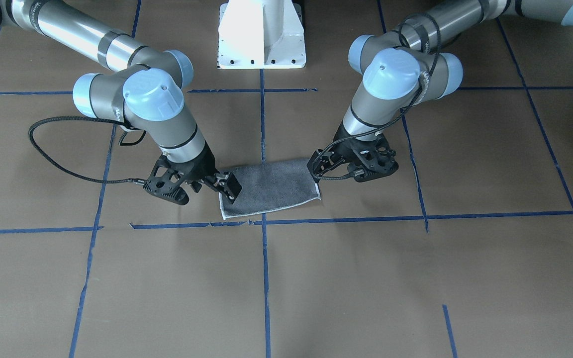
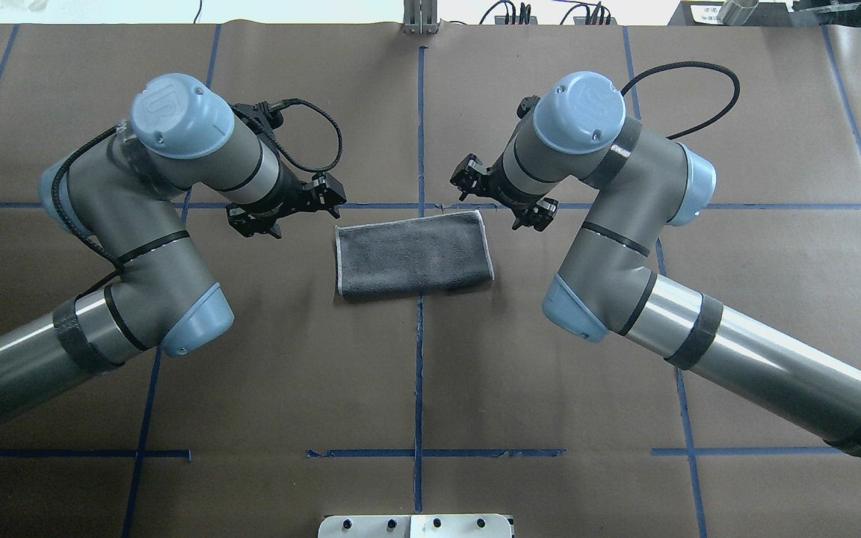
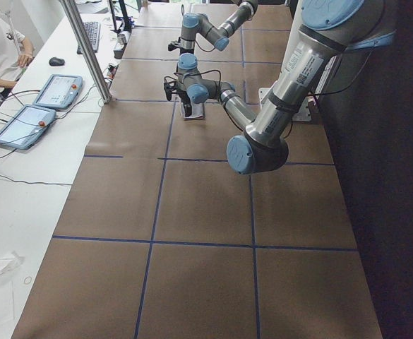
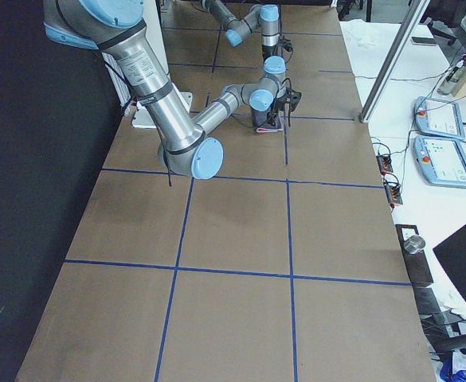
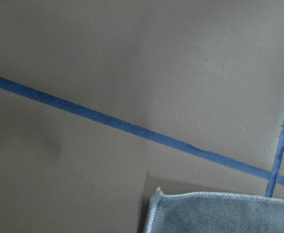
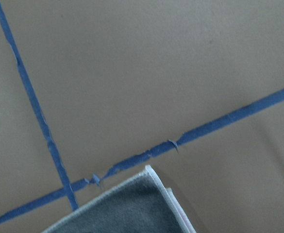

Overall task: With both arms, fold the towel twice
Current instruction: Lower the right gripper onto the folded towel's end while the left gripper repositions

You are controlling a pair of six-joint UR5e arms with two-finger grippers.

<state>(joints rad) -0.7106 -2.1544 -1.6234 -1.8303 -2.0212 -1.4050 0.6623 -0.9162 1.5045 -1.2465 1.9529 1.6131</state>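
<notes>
Both the left tool (image 2: 292,209) and right tool (image 2: 504,196) gape wide beside the half-folded, grey-side-up towel (image 2: 412,252).

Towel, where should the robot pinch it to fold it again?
Probably the towel by both corners of one short end, coming in low from that end. It lies flat, a long grey rectangle, so carrying a short end across to the other halves it.
</notes>
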